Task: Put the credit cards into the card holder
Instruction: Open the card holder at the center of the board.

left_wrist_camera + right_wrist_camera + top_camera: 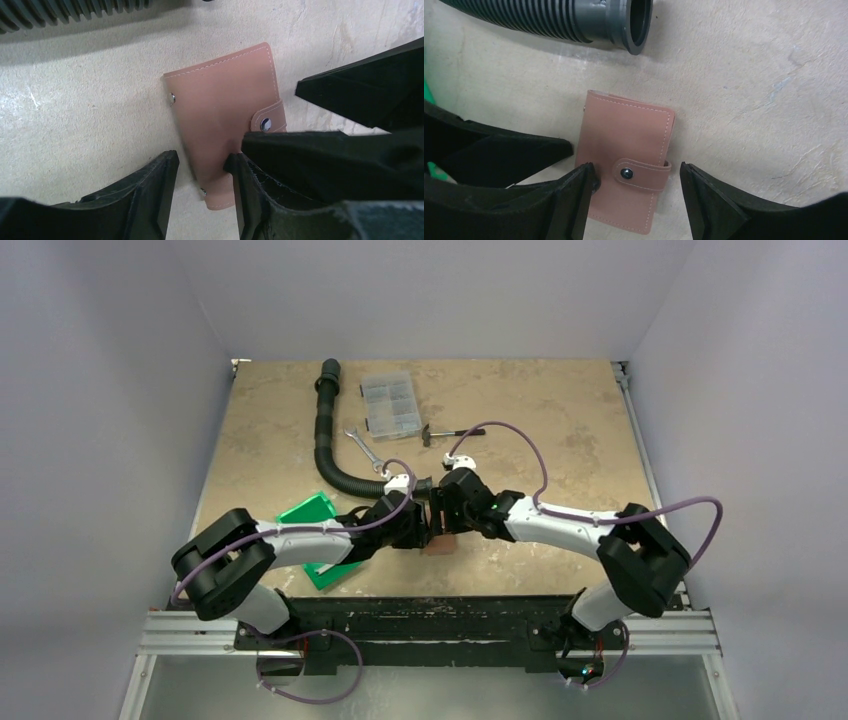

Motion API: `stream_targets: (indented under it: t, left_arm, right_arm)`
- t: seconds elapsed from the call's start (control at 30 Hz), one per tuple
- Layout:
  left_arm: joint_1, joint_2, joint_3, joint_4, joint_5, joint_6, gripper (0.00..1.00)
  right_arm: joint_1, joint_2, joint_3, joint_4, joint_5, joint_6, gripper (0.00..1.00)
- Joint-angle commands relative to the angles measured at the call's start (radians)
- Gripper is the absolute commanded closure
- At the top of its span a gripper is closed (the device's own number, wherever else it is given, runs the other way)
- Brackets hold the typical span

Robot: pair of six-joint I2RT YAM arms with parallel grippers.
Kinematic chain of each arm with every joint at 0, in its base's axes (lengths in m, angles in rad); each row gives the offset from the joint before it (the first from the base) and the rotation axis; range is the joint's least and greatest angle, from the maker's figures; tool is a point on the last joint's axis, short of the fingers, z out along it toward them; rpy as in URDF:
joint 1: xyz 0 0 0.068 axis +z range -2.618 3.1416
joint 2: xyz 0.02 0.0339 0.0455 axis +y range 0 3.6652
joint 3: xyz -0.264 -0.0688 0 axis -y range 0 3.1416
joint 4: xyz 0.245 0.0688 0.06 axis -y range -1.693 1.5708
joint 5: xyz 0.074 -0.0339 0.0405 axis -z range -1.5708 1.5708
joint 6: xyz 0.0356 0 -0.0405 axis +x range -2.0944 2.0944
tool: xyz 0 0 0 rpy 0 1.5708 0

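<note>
The card holder (439,544) is a small reddish-brown wallet lying shut on the table, its strap snapped on the clasp dot (626,173). My left gripper (201,162) is open over its near end; one finger (250,195) touches the wallet's face (220,110), the other stands off on bare table. My right gripper (636,172) is open and straddles the wallet (624,135) at the strap, with its left finger (574,200) over the wallet's edge and its right finger apart. Both grippers (432,520) meet over it. No credit cards show.
A black corrugated hose (328,440) curves behind the grippers, with its open mouth (636,25) just beyond the wallet. A green plastic bin (310,510) lies under the left arm. A clear compartment box (390,403), a wrench (364,449) and a small hammer (445,433) lie farther back.
</note>
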Motion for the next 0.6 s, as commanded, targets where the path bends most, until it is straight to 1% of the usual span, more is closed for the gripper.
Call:
stream_targets:
  t: [0.0, 0.13, 0.2, 0.33, 0.37, 0.43, 0.53, 0.57]
  left_arm:
    - [0.005, 0.000, -0.050, 0.033, 0.000, -0.039, 0.53]
    - [0.005, -0.017, -0.069, 0.042, -0.006, -0.052, 0.54]
    - [0.005, -0.027, -0.070, 0.034, -0.016, -0.052, 0.54]
    - [0.005, -0.029, -0.057, 0.017, -0.024, -0.041, 0.53]
    - [0.004, -0.027, -0.050, 0.014, -0.024, -0.038, 0.51]
    - [0.005, -0.021, -0.035, 0.004, -0.031, -0.033, 0.48]
    - [0.006, 0.002, -0.011, 0.000, -0.032, -0.025, 0.40]
    - [0.007, 0.013, -0.001, -0.002, -0.032, -0.021, 0.38]
  right_arm:
    - [0.037, 0.064, 0.069, -0.037, 0.087, 0.096, 0.32]
    - [0.054, 0.123, 0.097, -0.071, 0.153, 0.122, 0.41]
    - [0.063, 0.137, 0.102, -0.094, 0.178, 0.124, 0.54]
    - [0.069, 0.106, 0.079, -0.092, 0.191, 0.127, 0.71]
    - [0.069, 0.091, 0.072, -0.090, 0.191, 0.130, 0.77]
    - [0.069, 0.071, 0.059, -0.088, 0.180, 0.131, 0.83]
    - [0.069, 0.040, 0.029, -0.021, 0.107, 0.122, 0.84]
    - [0.067, 0.033, 0.017, 0.008, 0.072, 0.118, 0.80]
